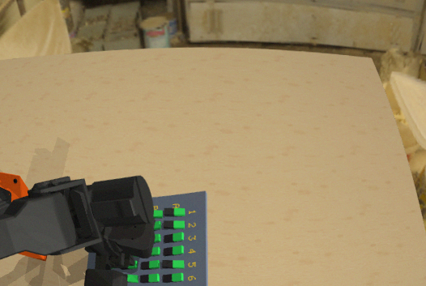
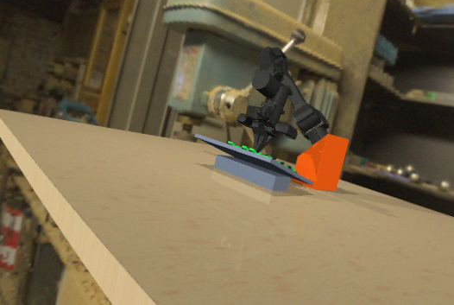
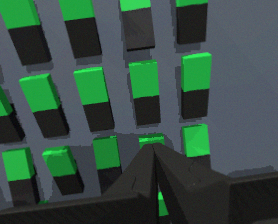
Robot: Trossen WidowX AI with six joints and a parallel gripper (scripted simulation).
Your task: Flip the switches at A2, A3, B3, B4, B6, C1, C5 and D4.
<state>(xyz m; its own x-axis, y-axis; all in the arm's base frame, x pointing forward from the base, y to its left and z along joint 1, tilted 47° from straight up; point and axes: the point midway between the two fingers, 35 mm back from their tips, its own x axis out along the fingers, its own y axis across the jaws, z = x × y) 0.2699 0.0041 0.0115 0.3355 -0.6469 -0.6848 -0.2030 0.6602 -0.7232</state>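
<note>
The blue-grey switch panel (image 1: 201,232) (image 2: 216,144) (image 3: 240,100) carries rows of green-and-black rocker switches. My gripper (image 2: 257,150) (image 3: 152,151) is shut and empty, pointing down with its tips at the green end of switch C5 (image 3: 151,137); whether they touch it, I cannot tell. In the wrist view, C6 (image 3: 195,140) is right of the tips, C4 (image 3: 106,151) left, and B5 (image 3: 144,79) and B6 (image 3: 196,72) above. Switches A1 to A6 show in the top view, including A2 (image 1: 178,224) and A3 (image 1: 177,236). The arm hides much of rows B, C and D there.
The panel slopes on a blue block (image 2: 250,173), its far edge raised. The orange arm base (image 1: 14,186) (image 2: 332,165) stands close to the panel's near side. The wooden table (image 1: 263,126) (image 2: 173,200) extends beyond the panel.
</note>
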